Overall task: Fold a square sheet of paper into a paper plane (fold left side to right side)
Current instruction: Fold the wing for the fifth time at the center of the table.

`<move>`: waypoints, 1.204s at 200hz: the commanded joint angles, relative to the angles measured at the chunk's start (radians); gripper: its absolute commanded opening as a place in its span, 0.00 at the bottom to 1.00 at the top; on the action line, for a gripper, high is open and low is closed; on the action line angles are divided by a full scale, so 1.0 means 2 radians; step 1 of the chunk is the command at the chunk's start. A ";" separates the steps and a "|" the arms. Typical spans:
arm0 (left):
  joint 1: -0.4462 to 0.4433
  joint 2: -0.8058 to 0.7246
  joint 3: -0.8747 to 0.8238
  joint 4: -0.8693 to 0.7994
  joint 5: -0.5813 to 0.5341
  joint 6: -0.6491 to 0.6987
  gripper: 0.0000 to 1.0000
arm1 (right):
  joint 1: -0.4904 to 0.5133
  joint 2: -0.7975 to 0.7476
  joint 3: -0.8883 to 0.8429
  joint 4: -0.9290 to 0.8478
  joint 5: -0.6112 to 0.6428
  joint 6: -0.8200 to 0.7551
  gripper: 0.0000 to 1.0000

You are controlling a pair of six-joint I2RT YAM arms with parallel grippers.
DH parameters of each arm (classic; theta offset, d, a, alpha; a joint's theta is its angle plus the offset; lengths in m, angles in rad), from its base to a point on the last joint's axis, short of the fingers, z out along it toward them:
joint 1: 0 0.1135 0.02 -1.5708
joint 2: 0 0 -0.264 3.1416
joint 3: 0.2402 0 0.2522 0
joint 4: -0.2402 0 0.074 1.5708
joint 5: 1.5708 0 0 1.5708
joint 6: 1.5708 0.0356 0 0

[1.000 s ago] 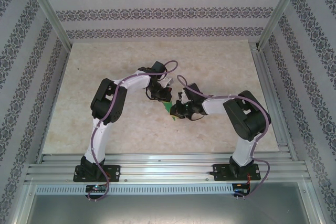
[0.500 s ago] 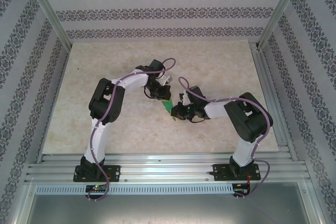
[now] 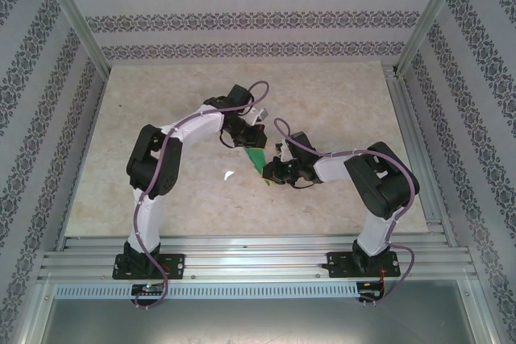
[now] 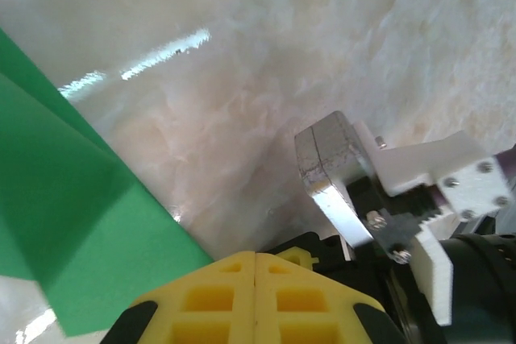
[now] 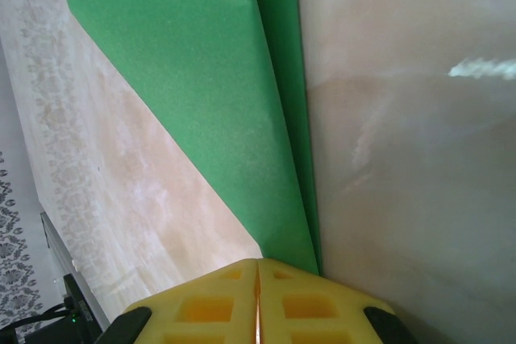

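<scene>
1. Top view: the paper (image 3: pixel 258 159) is lying on the table (image 3: pixel 161 118) mid-way between the two arms, showing as a narrow green sliver. The left gripper (image 3: pixel 251 146) is coming in over its far end and the right gripper (image 3: pixel 271 173) over its near end. A white speck (image 3: pixel 230 175) is sitting apart to the left; not part of the job.

2. Left wrist view: the left gripper's (image 4: pixel 255 283) yellow fingers are pressed together with nothing between them. The paper (image 4: pixel 72 215) is lying flat just beside them to the left, one layer overlapping another. I am judging this hand to be free for pressing, not holding.

3. Right wrist view: the right gripper's (image 5: pixel 258 288) fingers are likewise pressed together. The paper (image 5: pixel 201 94) is running away from them as a long pointed shape with a layered fold line, its narrow end reaching the fingertip. Whether the tips are bearing on it, I cannot tell.

4. Doing the step well, as I judge it: one closed tip anchoring the narrow end, the other sliding along the fold line with light, even pressure, keeping the edges matched so the layers are not skewing or lifting.
</scene>
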 commanded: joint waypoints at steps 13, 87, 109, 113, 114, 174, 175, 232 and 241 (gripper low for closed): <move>-0.013 0.032 -0.011 0.031 0.011 -0.012 0.00 | 0.008 0.015 -0.014 -0.082 0.036 -0.006 0.09; -0.012 0.082 0.008 0.008 -0.050 0.016 0.00 | 0.011 0.009 -0.009 -0.106 0.045 -0.016 0.09; 0.000 0.089 0.012 0.012 -0.059 0.019 0.00 | 0.011 0.009 -0.011 -0.110 0.046 -0.016 0.09; 0.003 0.090 0.012 0.013 -0.060 0.019 0.00 | 0.011 0.009 -0.011 -0.109 0.047 -0.016 0.09; 0.004 0.091 0.012 0.013 -0.059 0.018 0.00 | 0.011 0.009 -0.012 -0.109 0.047 -0.016 0.09; 0.037 0.125 0.073 -0.012 -0.057 0.037 0.00 | 0.018 0.006 -0.012 -0.120 0.051 -0.017 0.09; 0.037 0.126 0.075 -0.013 -0.057 0.038 0.00 | 0.018 0.006 -0.012 -0.120 0.052 -0.017 0.09; 0.048 0.154 0.132 -0.030 -0.076 0.041 0.00 | 0.020 0.005 -0.014 -0.123 0.055 -0.017 0.09; 0.050 0.158 0.139 -0.032 -0.078 0.042 0.00 | 0.021 0.004 -0.014 -0.125 0.055 -0.017 0.09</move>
